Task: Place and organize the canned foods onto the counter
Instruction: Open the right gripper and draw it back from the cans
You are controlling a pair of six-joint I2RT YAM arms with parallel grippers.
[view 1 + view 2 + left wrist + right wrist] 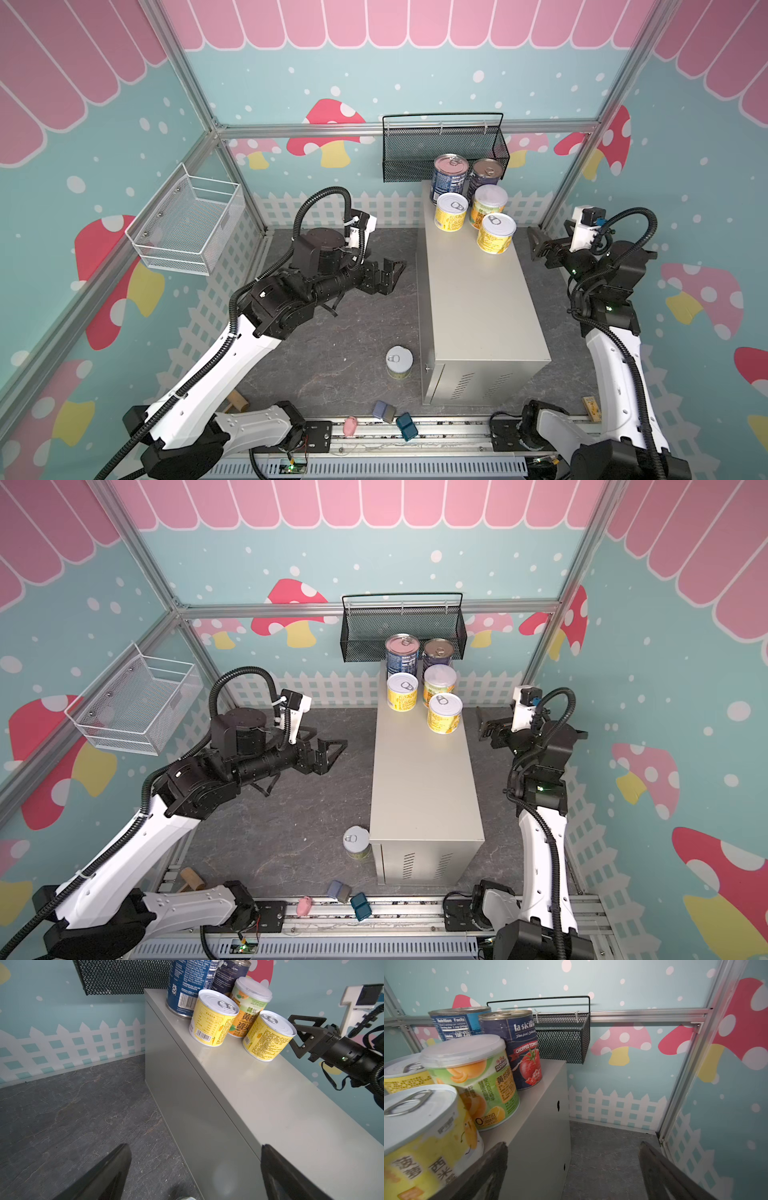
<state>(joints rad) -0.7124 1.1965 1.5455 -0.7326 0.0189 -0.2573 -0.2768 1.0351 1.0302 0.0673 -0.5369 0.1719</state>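
Note:
The beige-grey counter (478, 299) (424, 779) stands right of centre. At its far end two tall dark blue cans (451, 176) (486, 174) stand side by side, and three short yellow cans (451, 212) (488, 201) (495, 232) stand in front of them. They show close up in both wrist views (214, 1020) (473, 1080). One more short can (399, 362) (356, 842) stands on the floor by the counter's near left corner. My left gripper (395, 276) (194, 1147) is open and empty, left of the counter. My right gripper (536, 245) (573, 1145) is open and empty, right of the cans.
A black mesh basket (444, 149) hangs on the back rail behind the cans. A white wire basket (191, 224) hangs on the left wall. Small blue blocks (384, 411) (406, 426) and a pink block (350, 426) lie along the front rail.

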